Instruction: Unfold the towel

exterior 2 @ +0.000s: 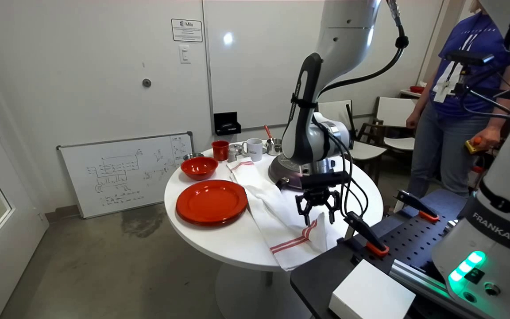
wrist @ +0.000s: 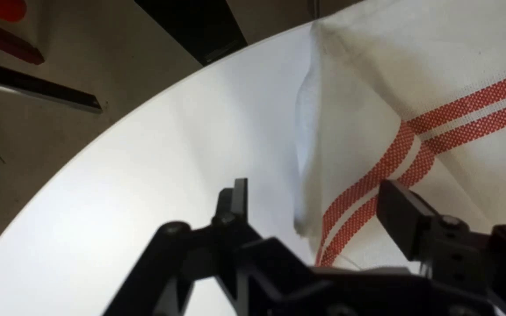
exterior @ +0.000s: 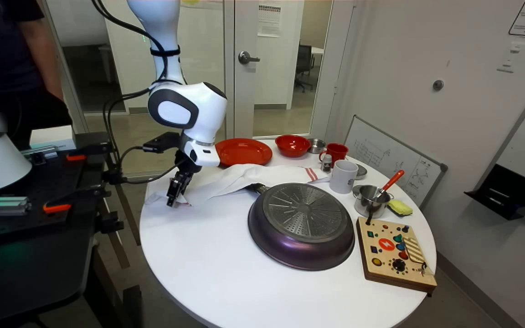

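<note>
Plates (exterior 2: 210, 199), red and stacked, lie leftmost on the round white surface (exterior 2: 237, 241) in an exterior view, with a red bowl (exterior 2: 199, 167) just behind. Next come a red mug (exterior 2: 220, 150), a white mug (exterior 2: 253, 149) and the towel (exterior 2: 270, 206), which stretches in creases from near the mugs to the surface's edge, red stripes at both ends. An upturned dark pan (exterior 2: 285, 168) sits beside it. Over the towel's near end hangs the gripper (exterior 2: 319, 220), its fingers spread apart; in the wrist view a striped fold lies between them, and whether they touch it I cannot tell.
</note>
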Tool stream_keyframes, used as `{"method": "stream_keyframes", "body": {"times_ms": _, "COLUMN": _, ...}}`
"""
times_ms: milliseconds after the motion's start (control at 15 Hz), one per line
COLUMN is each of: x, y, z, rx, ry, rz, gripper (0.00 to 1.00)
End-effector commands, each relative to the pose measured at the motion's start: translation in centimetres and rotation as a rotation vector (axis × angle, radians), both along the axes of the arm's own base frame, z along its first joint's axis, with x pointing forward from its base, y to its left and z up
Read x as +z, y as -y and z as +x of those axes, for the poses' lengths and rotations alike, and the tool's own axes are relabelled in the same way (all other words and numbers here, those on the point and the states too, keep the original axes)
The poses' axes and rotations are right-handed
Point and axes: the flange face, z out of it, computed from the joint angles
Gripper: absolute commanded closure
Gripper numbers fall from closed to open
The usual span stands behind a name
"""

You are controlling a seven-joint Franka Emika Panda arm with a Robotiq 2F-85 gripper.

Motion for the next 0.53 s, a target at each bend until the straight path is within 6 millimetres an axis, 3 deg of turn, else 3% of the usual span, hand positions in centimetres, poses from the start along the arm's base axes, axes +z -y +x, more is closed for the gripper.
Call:
{"method": "stream_keyframes", "body": {"times_ms": 0, "x": -0.3, "y": -0.2, "z": 1.2, "rx": -0.002, "ry": 0.017, "rz": 0.026, "gripper": 0.56}}
{"method": "stream_keyframes", "body": {"times_ms": 333, "x": 1.7, "y": -1.3, "z": 3.1, "rx": -0.008, "ry": 0.008, "rz": 0.045, "gripper": 0.93}}
{"method": "stream_keyframes", "body": {"times_ms": 467, "x": 2.7, "y": -1.9, "z": 3.8, "rx": 0.004, "ry": -0.029, "rz": 0.043, "gripper": 1.00}}
